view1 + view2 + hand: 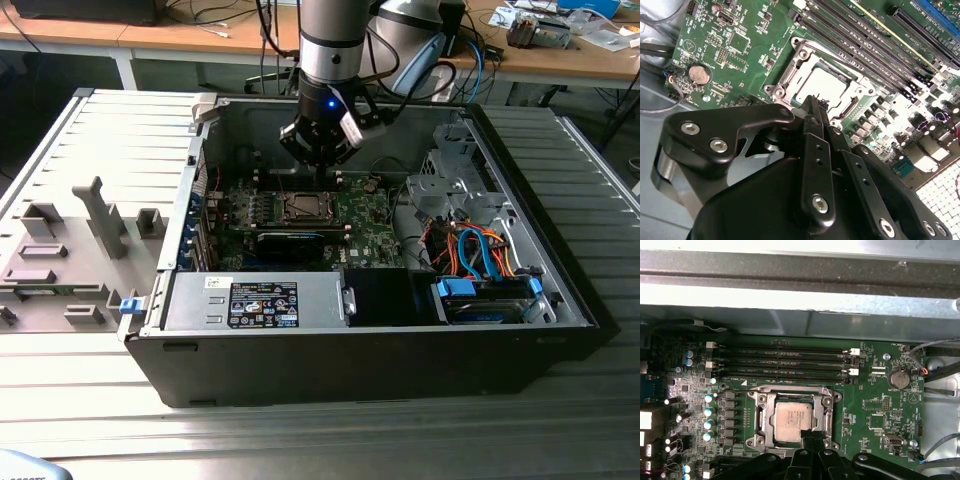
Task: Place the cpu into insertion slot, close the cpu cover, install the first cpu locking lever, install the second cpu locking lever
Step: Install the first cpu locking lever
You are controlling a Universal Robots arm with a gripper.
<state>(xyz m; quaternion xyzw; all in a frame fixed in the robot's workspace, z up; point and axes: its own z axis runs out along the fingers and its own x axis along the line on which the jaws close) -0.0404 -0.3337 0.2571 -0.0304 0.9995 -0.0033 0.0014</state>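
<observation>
- The board's print "BATTERY" can be read.
- The label (pixel 263 304) on the power-supply box (pixel 200 300) bears tiny white print, illegible.
- Markings on the cpu (pixel 794 421) are too faint.

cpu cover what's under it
The cpu shows through the cover's window. Its edges and whatever lies beneath are hidden by the frame; the tool covers one side.

I count: one cpu (pixel 792 422), one cpu cover (pixel 762 416), eight memory slots (pixel 782 360), one coin battery (pixel 898 378), one power-supply box (pixel 255 303), one computer case (pixel 350 365).
</observation>
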